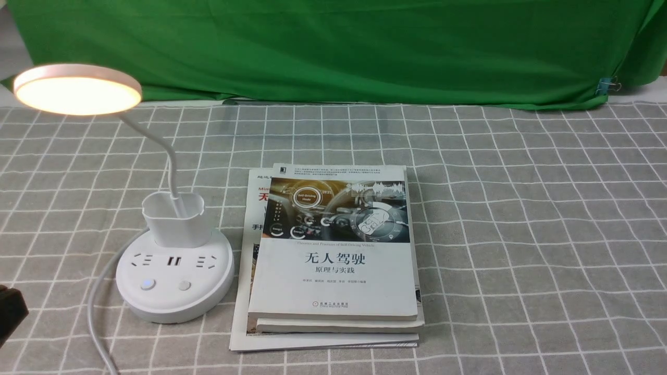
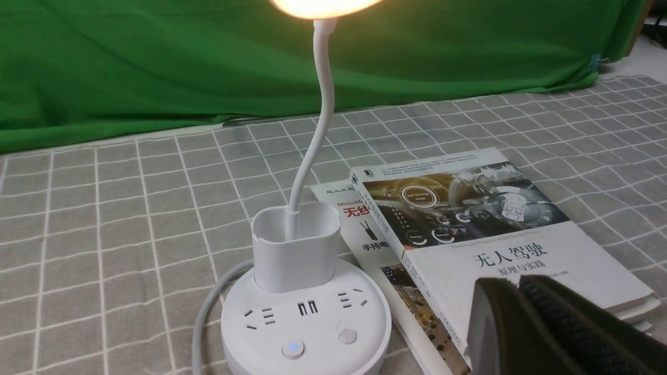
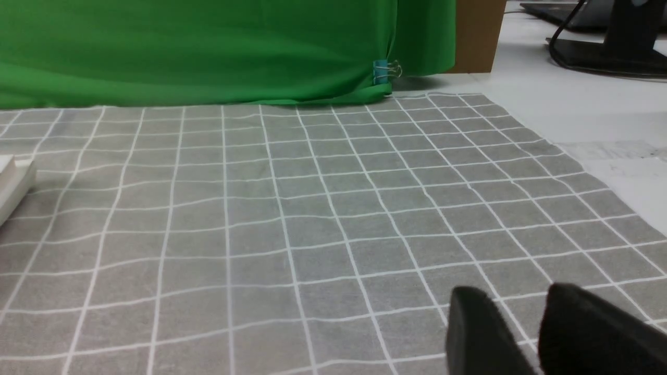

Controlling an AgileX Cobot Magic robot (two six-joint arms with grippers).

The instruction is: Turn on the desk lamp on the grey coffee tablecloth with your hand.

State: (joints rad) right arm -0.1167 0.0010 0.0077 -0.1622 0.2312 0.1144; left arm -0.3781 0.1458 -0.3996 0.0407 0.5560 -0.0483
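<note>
The white desk lamp (image 1: 174, 284) stands at the front left of the grey coffee tablecloth (image 1: 521, 208). Its disc head (image 1: 78, 91) glows warm. On the round base, the left button (image 1: 148, 284) shows a blue light; the right button (image 1: 184, 285) is plain. The lamp also shows in the left wrist view (image 2: 305, 317). My left gripper (image 2: 517, 281) is shut and empty, hovering at the front left, apart from the lamp base; only a black corner of it (image 1: 10, 312) shows at the front view's left edge. My right gripper (image 3: 513, 291) is open and empty above bare cloth (image 3: 312, 208).
A stack of books (image 1: 333, 250) lies right beside the lamp base. The lamp's grey cord (image 1: 96, 312) runs off the front left. A green backdrop (image 1: 333, 47) hangs behind, with a blue binder clip (image 1: 607, 86). The cloth's edge and a bare white table (image 3: 599, 120) lie at the far right.
</note>
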